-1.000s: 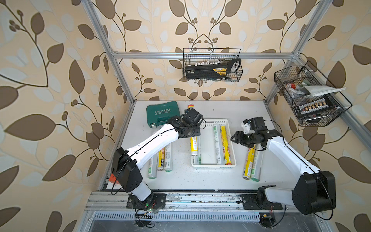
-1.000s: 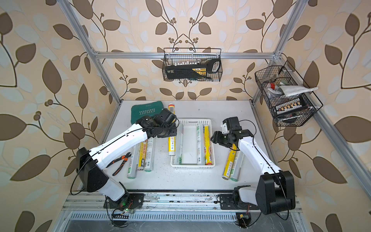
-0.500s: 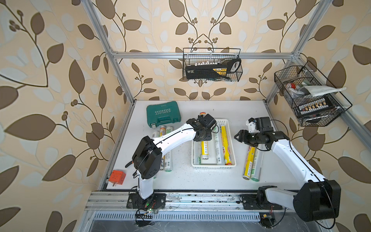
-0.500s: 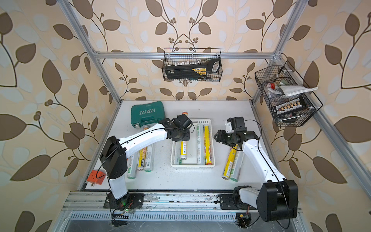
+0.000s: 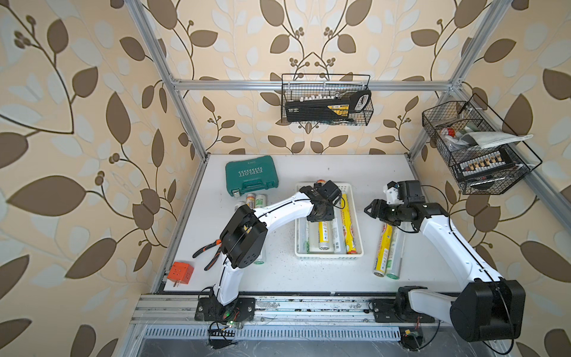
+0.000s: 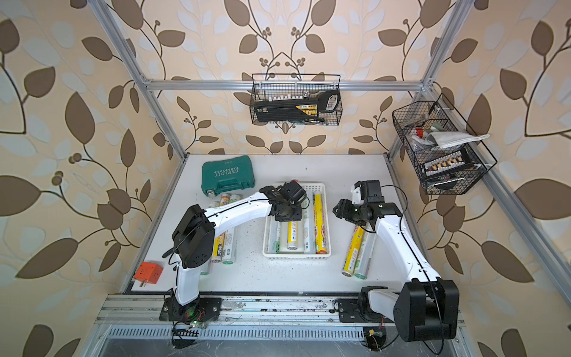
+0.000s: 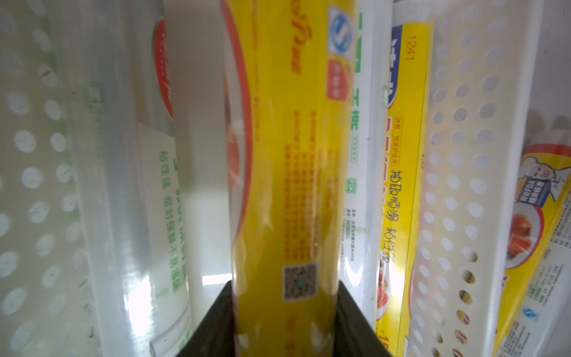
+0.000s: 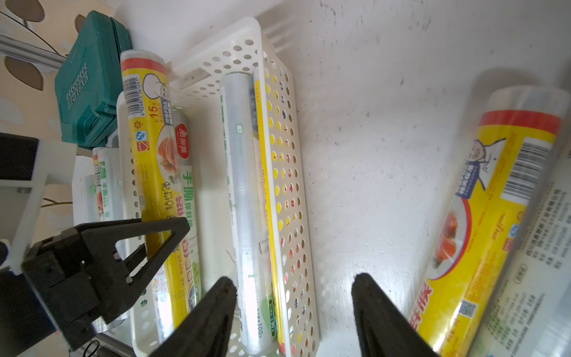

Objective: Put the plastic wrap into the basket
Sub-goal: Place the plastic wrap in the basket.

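Observation:
My left gripper [image 5: 321, 213] [image 6: 287, 213] [image 7: 285, 318] is shut on a yellow-and-red roll of plastic wrap [image 5: 324, 231] [image 7: 287, 185] [image 8: 154, 160]. The roll lies lengthwise over the white perforated basket [image 5: 329, 255] [image 6: 296, 256] [image 8: 278, 154], its far end reaching past the far rim. Three other rolls lie in the basket, among them a silver one [image 8: 244, 216]. Beside the basket's right wall, my right gripper [image 5: 370, 210] [image 6: 338, 211] [image 8: 293, 309] hangs open and empty. Two rolls [image 5: 389, 250] [image 6: 358, 250] lie on the table to its right. More rolls [image 6: 224, 244] lie under my left arm.
A teal tool case [image 5: 251, 179] sits at the back left. Pliers [image 5: 207, 252] and an orange plug cube [image 5: 180, 273] lie at the front left. Black wire baskets [image 5: 327, 102] [image 5: 472, 154] hang on the back and right walls.
My left arm has swung right, carrying the yellow roll from beside the basket's left side to over the basket. My right gripper has shifted only slightly and stayed open.

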You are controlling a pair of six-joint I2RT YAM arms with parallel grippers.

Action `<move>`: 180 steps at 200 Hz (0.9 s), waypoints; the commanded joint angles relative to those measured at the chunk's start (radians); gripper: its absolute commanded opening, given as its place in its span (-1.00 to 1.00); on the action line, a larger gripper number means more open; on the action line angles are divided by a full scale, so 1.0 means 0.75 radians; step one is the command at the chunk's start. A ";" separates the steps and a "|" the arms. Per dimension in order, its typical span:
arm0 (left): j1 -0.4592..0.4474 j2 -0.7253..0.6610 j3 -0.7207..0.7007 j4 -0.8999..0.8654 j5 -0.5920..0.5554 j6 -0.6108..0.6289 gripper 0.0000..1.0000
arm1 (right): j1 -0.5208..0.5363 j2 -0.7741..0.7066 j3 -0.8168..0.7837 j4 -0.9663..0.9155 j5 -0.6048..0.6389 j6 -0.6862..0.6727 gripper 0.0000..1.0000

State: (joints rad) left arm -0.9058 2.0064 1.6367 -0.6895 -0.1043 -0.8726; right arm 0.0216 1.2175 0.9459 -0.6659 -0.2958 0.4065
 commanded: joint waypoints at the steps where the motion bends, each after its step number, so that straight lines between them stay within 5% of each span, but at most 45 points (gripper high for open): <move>1: -0.017 0.009 0.051 0.021 0.019 -0.027 -0.37 | -0.008 -0.016 -0.019 -0.019 -0.014 -0.012 0.26; 180: -0.079 -0.034 -0.041 0.031 0.048 -0.056 -0.39 | -0.021 0.000 -0.016 -0.024 -0.032 0.011 0.26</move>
State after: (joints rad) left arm -0.9577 2.0274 1.6306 -0.6537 -0.0761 -0.9031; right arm 0.0105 1.2175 0.9424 -0.6701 -0.3035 0.4072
